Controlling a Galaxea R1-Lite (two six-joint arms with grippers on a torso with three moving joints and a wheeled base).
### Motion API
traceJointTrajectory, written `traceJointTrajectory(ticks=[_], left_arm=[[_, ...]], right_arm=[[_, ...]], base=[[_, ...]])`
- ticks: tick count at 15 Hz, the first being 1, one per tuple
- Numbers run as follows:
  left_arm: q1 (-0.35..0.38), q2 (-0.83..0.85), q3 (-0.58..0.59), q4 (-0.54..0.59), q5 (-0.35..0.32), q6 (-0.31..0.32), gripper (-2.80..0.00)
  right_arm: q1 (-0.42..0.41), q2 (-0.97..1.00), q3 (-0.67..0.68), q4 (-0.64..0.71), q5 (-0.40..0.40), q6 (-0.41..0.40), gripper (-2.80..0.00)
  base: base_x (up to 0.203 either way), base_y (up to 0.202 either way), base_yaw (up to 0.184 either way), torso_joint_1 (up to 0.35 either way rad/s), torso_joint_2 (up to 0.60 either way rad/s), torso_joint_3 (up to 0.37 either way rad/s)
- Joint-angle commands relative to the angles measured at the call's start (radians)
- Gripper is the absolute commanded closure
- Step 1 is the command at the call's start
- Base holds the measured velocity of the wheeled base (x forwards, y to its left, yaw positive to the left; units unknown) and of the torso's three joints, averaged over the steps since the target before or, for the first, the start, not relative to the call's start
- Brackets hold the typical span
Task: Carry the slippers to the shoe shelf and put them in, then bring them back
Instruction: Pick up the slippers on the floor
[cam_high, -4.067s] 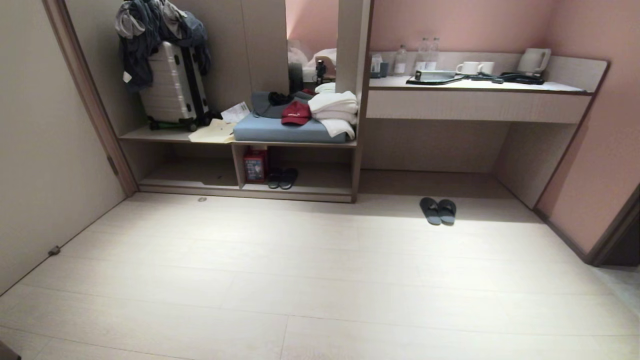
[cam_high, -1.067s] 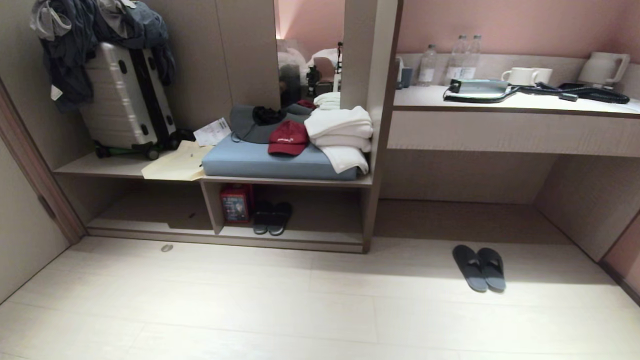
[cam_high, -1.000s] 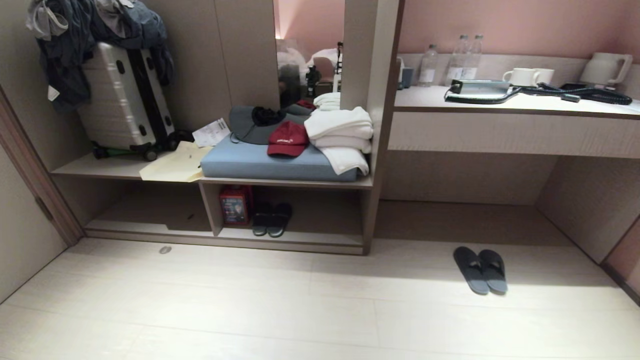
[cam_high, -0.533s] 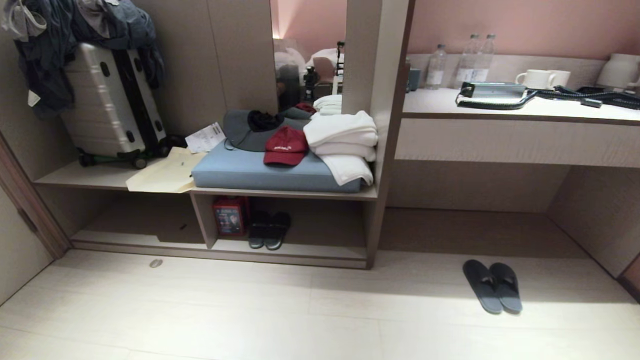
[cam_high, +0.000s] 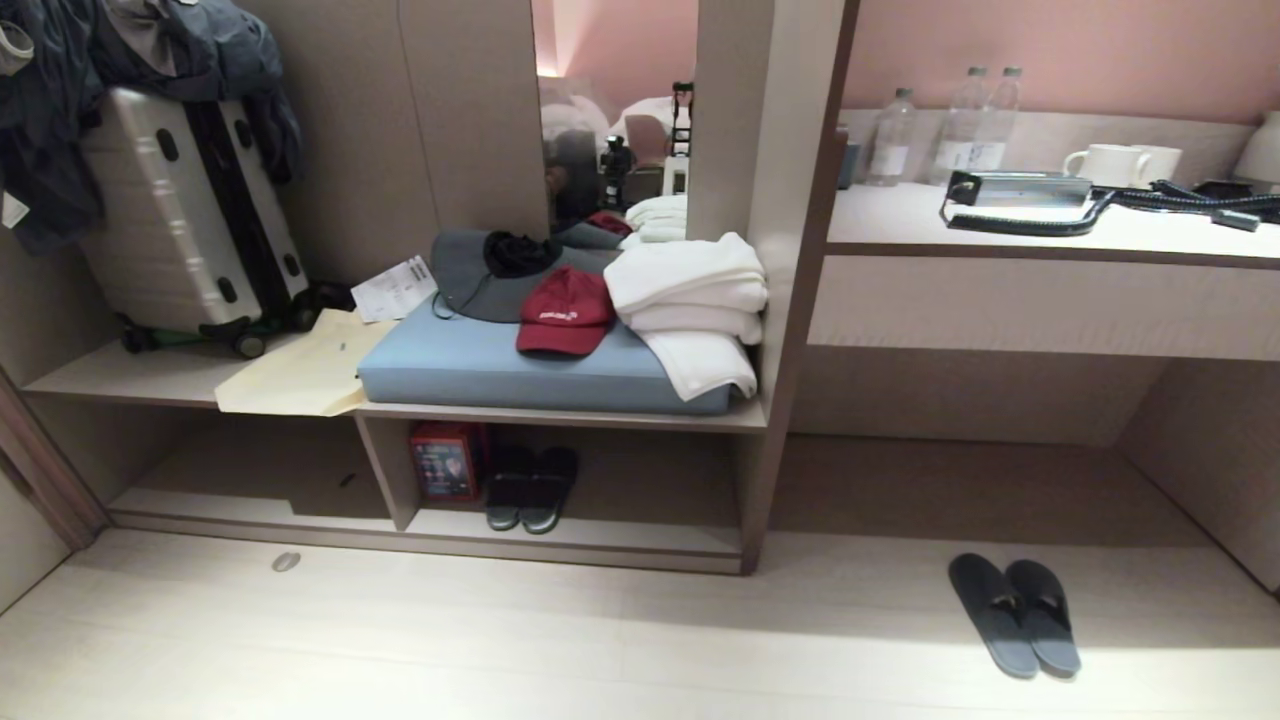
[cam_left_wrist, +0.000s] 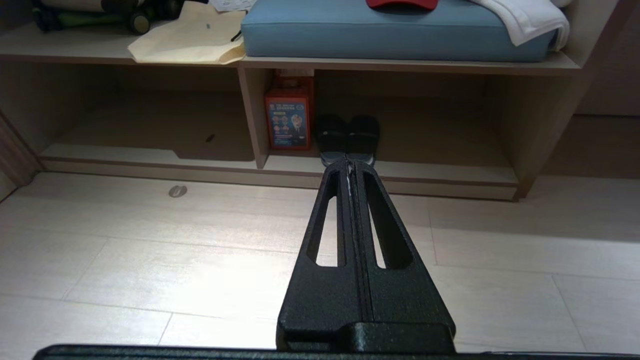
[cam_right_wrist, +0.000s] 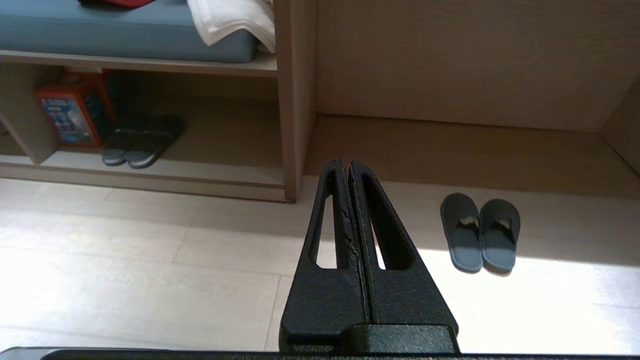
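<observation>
Slippers (cam_high: 1015, 615), the grey-blue pair, lie side by side on the floor in front of the desk recess, well apart from the shoe shelf (cam_high: 560, 545) to their left, so no step looks done. Above the shelf, a blue cushion (cam_high: 520, 370) carries white towels (cam_high: 690, 305) and a red cap (cam_high: 563, 312). In its right compartment stand a darker pair (cam_high: 530, 490) and a red box (cam_high: 443, 462), leaving room beside them. Left gripper (cam_left_wrist: 348, 167) and right gripper (cam_right_wrist: 344, 167) are both closed, holding nothing.

head view high, wrist views low; all facing shoe shelf (cam_high: 560, 545)
</observation>
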Motion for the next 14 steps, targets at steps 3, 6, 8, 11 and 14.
traceJointTrajectory(ticks=[3,6,8,11,14], left_arm=[[0.0,0.0,0.001,0.0,0.0,-0.001,0.0],[0.002,0.002,0.001,0.0,0.0,-0.001,0.0],[0.0,0.0,0.001,-0.002,0.0,-0.001,0.0],[0.001,0.0,0.002,-0.003,0.0,-0.001,0.0],[0.001,0.0,0.004,-0.008,-0.001,-0.001,0.0]], right_arm=[[0.0,0.0,0.0,0.0,-0.001,0.001,0.0],[0.0,0.001,0.0,-0.001,-0.001,0.001,0.0],[0.0,0.0,0.0,0.0,-0.001,0.0,0.0],[0.0,0.0,0.0,0.0,-0.001,0.0,0.0],[0.0,0.0,0.0,-0.001,-0.001,0.004,0.0]], base=[[0.197,0.0,-0.001,0.003,0.0,0.002],[0.195,0.0,-0.001,0.003,0.0,0.003],[0.198,0.0,0.0,0.0,0.01,0.0],[0.196,0.0,0.001,0.002,0.0,0.0],[0.082,0.0,0.0,0.014,0.0,-0.001]])
